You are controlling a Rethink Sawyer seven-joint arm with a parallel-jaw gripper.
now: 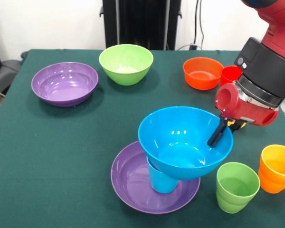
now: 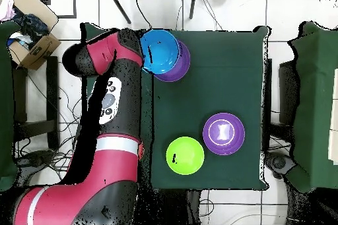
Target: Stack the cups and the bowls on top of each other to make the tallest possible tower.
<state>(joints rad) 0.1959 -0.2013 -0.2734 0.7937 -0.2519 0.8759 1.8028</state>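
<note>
A wide purple bowl (image 1: pixel 128 187) sits near the table's front with a blue cup (image 1: pixel 161 181) standing in it. The deep blue bowl (image 1: pixel 180 142) is held tilted above that cup. My gripper (image 1: pixel 222 129) is shut on the blue bowl's right rim, with one black finger (image 1: pixel 215 136) inside the bowl. In the overhead view the blue bowl (image 2: pixel 160 52) covers most of the purple bowl (image 2: pixel 181 69). A green cup (image 1: pixel 236 186) and a yellow-orange cup (image 1: pixel 270 184) stand to the right.
A second purple bowl (image 1: pixel 64 83), a light green bowl (image 1: pixel 126 63) and an orange bowl (image 1: pixel 203 72) with a red cup (image 1: pixel 230 74) beside it stand along the far side. The red arm (image 1: pixel 270 61) comes in from the upper right.
</note>
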